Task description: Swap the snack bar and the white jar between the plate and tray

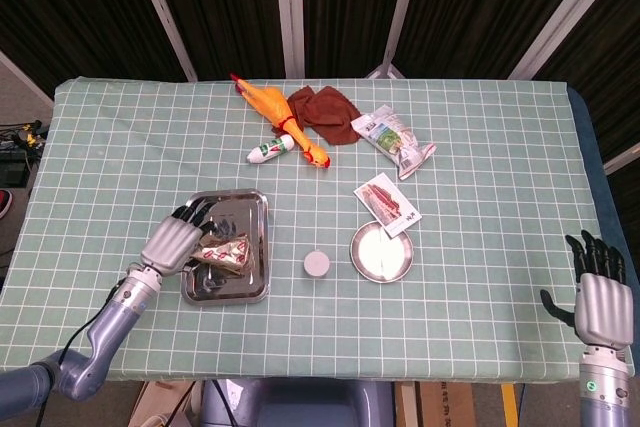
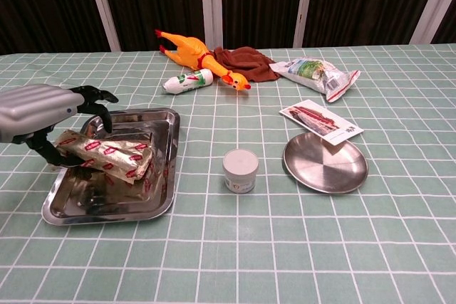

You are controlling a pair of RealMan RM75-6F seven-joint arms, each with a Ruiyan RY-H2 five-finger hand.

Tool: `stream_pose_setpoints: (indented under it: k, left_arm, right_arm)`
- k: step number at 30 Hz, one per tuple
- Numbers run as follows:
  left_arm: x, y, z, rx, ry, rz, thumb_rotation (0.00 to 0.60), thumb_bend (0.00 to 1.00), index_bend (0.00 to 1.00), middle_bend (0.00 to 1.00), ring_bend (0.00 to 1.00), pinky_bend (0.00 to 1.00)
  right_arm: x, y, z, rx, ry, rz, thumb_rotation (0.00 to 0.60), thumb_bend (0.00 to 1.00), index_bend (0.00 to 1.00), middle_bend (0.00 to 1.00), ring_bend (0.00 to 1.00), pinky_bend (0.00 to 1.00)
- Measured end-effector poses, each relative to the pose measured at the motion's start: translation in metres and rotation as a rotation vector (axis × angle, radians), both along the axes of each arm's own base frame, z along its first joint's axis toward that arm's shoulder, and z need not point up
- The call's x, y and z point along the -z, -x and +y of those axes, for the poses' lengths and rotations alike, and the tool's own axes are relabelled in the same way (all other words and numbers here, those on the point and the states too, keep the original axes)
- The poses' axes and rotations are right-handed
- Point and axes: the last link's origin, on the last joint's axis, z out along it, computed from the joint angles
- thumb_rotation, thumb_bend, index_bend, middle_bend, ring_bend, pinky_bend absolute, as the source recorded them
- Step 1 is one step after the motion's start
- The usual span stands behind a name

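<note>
We have the snack bar [image 2: 105, 156] lying in the steel tray [image 2: 160, 201] near the front-left corner of the table [image 1: 480, 147], and our left hand [image 2: 44, 113] arches over its left end. The fingers [image 2: 91, 95] look spread and lifted, though the chest view hides whether the underside ones touch the wrapper, so we cannot tell if any grip remains. The bar appears tilted, one end propped against the tray's left wall.

To finish this step well, we judge we should open the fingers fully, lift straight up so nothing drags the crinkly wrapper, and clear the tray rim before moving sideways. The wrapper is light and could cling to a fingertip, so a slow rise is safer.

The white jar [image 2: 240, 170] stands on the table between tray and round metal plate [image 2: 325, 163], in neither; a printed card [image 2: 320, 120] touches the plate's far rim. The jar goes into the plate next, we think.

Our right hand [image 1: 603, 295] hangs off the front-right corner, fingers apart and holding nothing.
</note>
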Motion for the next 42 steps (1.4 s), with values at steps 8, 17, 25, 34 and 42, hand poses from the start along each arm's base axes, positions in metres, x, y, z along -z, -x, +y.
stream_pose_setpoints:
  k: [8,17,25,34,42]
  left_arm:
    - [-0.045,-0.016,-0.01,0.009,-0.103,-0.126,0.6,0.32,0.32,0.04,0.0,0.16]
    - [-0.162,0.009,-0.063,-0.021,-0.372,-0.197,0.6,0.32,0.32,0.06,0.0,0.16]
    - [-0.186,0.047,-0.099,-0.089,-0.404,-0.31,0.6,0.32,0.32,0.07,0.0,0.16]
    - [-0.191,0.084,-0.11,-0.129,-0.457,-0.349,0.6,0.33,0.31,0.07,0.0,0.16]
    - [-0.196,0.089,-0.112,-0.126,-0.512,-0.375,0.6,0.34,0.31,0.07,0.0,0.16]
  right_arm:
    - [-0.008,-0.007,0.003,-0.023,-0.009,-0.001,0.6,0.24,0.15,0.07,0.04,0.0]
    - [-0.008,-0.047,-0.016,-0.141,-0.218,-0.135,0.6,0.21,0.15,0.07,0.04,0.0]
    - [0.018,-0.112,-0.054,-0.315,-0.462,-0.151,0.6,0.21,0.15,0.07,0.04,0.0]
    - [0.075,-0.175,-0.084,-0.428,-0.645,-0.138,0.6,0.21,0.15,0.07,0.04,0.0]
    - [0.133,-0.219,-0.092,-0.431,-0.759,-0.183,0.6,0.21,0.15,0.08,0.06,0.0]
